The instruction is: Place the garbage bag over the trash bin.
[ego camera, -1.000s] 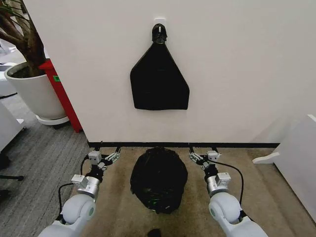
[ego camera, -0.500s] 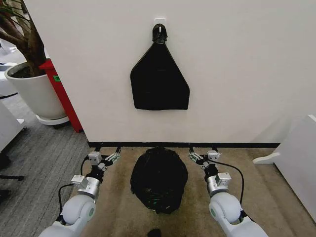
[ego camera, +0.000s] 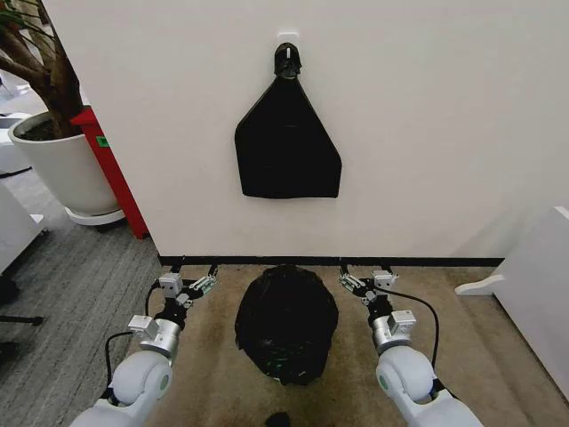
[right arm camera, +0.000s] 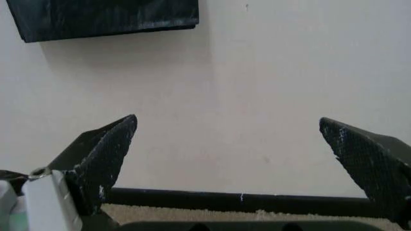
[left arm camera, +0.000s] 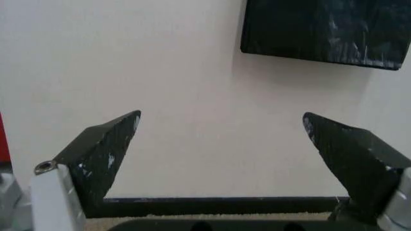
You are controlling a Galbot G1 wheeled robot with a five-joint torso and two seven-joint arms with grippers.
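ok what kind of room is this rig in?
Probably an office corner: a large white plant pot with a tree beside grey carpet, a plain white wall with dark baseboard, and a beige mat under the bag-covered bin.

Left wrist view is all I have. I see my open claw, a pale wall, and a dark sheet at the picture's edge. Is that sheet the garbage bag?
Observer: No. That is a flat black sheet hanging on the wall. The garbage bag is a crinkly black mound on the carpet below it, just to the right of your left claw.
Operator: Where is the right claw, please, and is it holding something?
Observer: The right claw is on the other side of the bag, level with the left one and pointing at the wall. Its fingers are wide open with nothing between them.
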